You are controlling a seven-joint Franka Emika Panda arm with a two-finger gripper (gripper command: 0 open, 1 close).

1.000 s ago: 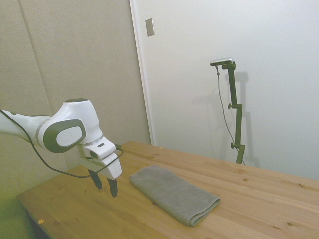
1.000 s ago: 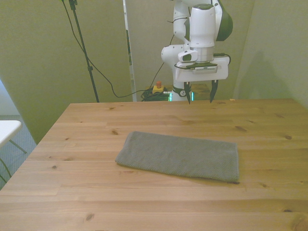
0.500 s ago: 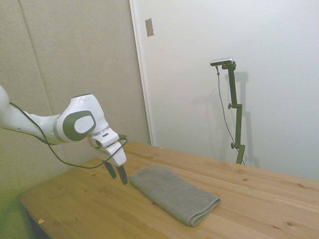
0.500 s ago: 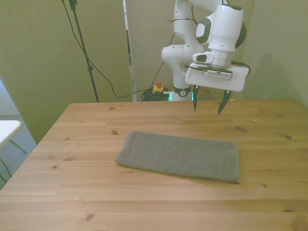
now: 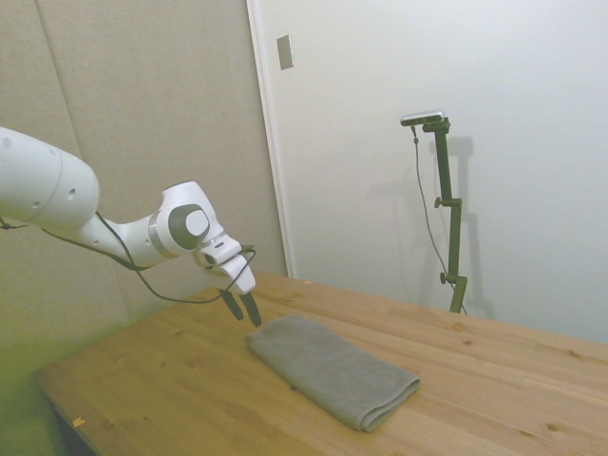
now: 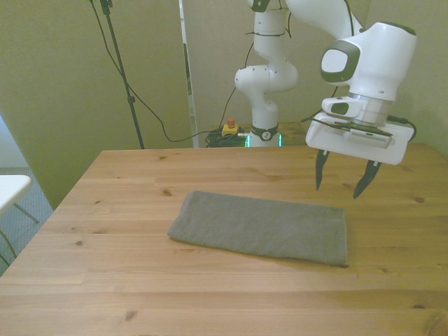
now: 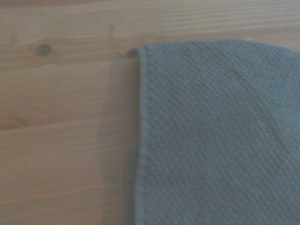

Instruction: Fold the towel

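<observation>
- Grey towel [image 6: 262, 227] lies flat in a long folded strip mid-table [image 6: 140, 280].
- Gripper [image 6: 346, 183] hovers above the towel's end at the front view's right, fingers spread wide, holding nothing.

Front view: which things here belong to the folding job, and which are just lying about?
Part of the job:
- towel, grey, flat on the table
- end effector, open, hovering above the towel's end at the front view's right

Just lying about:
- red and yellow button box beside the arm's base behind the table
- black cable along the wall
</observation>
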